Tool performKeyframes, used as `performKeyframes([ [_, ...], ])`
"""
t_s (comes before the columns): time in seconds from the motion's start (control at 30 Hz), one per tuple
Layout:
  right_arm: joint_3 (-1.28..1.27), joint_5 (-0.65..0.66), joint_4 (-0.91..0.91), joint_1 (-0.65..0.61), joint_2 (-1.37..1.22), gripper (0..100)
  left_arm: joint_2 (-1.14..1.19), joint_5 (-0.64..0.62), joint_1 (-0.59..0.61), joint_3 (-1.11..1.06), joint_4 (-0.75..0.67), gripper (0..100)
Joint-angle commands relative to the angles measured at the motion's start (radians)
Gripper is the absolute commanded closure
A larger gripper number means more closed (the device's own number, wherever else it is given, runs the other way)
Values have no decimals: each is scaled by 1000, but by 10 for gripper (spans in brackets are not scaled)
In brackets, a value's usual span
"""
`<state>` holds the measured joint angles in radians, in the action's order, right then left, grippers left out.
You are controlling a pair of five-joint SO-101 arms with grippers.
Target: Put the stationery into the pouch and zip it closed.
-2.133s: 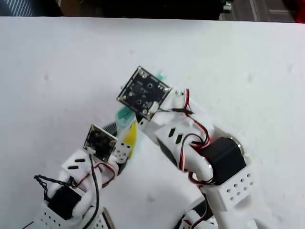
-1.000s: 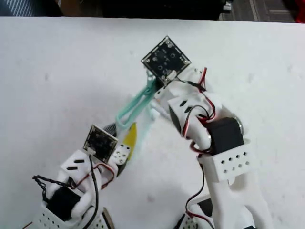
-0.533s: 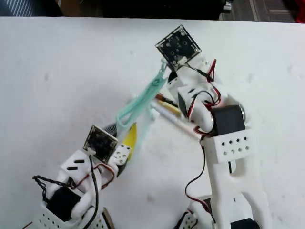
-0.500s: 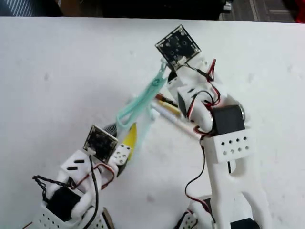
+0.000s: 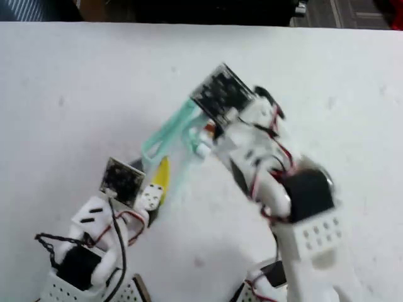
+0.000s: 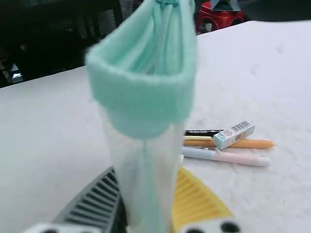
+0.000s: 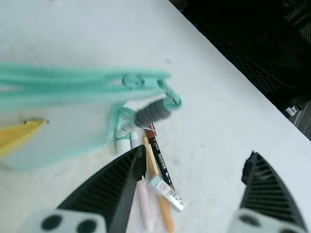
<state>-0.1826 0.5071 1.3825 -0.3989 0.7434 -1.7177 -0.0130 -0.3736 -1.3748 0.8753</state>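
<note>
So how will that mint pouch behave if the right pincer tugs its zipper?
Probably floppy: the pouch is thin, translucent fabric with a bowed rim. Likely light, so without the left pincer clamping it, a tug on the zipper would probably drag it.

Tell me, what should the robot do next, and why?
Probably lower the open right end effector onto a pen: the pens lie on the table outside the pouch, which the left end effector holds.

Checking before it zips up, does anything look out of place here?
The pens and eraser lie on the table, outside the pouch that the left gripper holds on edge. The right gripper is open near the zipper pull, gripping nothing.
</note>
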Motion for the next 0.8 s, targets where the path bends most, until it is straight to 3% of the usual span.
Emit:
performKeyframes([
  [0.0, 38, 35, 130, -1, 82, 683, -25, -23, 125, 114, 40, 979],
  [0.1, 38, 103, 162, 13, 102, 683, -25, -95, 191, 160, 80, 979],
  [0.23, 23, 72, 137, 4, 65, 695, -25, -121, 245, 164, 75, 979],
  [0.5, -103, -5, -54, 2, -176, 884, -25, -207, 360, 140, 32, 979],
  [0.63, -101, 3, -145, -61, -335, 906, -25, -213, 395, 77, -58, 979],
  [0.77, -101, 3, -251, -127, -487, 907, -25, -267, 438, 71, -61, 979],
])
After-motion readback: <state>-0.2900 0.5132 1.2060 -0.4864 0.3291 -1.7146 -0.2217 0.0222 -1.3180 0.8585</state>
